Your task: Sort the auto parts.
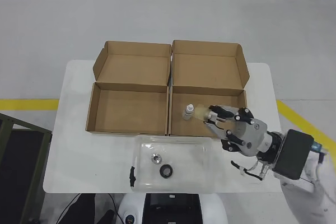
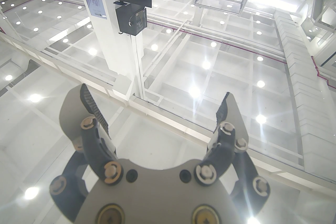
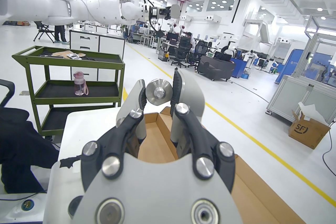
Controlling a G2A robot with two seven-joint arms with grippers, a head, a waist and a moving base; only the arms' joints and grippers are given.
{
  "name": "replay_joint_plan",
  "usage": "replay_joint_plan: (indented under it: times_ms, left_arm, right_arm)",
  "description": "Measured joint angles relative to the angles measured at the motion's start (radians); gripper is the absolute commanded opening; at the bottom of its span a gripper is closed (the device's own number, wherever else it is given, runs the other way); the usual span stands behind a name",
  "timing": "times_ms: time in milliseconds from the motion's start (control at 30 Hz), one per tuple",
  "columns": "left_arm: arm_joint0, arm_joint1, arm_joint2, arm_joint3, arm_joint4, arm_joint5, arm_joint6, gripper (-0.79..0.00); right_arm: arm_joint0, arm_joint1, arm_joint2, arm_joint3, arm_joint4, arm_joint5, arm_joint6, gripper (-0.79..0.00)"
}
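My right gripper (image 3: 157,97) is shut on a round silver metal part (image 3: 158,94) with a raised hub. From above, that gripper (image 1: 199,113) holds the part (image 1: 188,111) over the right cardboard box (image 1: 182,130), near its middle. The left cardboard box (image 1: 126,110) has nothing inside. A clear plastic bin (image 1: 199,147) at the table's front holds a small metal part (image 1: 155,158) and a black ring (image 1: 167,171). My left gripper (image 2: 155,97) is open, holds nothing and points up at the ceiling. Its arm (image 3: 105,11) is raised far off to the side.
Both boxes have their lids (image 1: 206,61) folded back toward the far table edge. A green cart (image 3: 67,78) stands beside the table. Bare white tabletop (image 1: 73,140) lies left of the boxes.
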Motion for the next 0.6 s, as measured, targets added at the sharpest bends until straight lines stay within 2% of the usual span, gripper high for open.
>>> replay_joint_plan:
  times_ms: [600]
  left_arm:
    - [0.0,0.0,0.0,0.0,0.0,0.0,0.0,0.0]
  right_arm:
    - [-0.08,0.006,0.017,0.12,-0.124,0.034,0.141,-0.785]
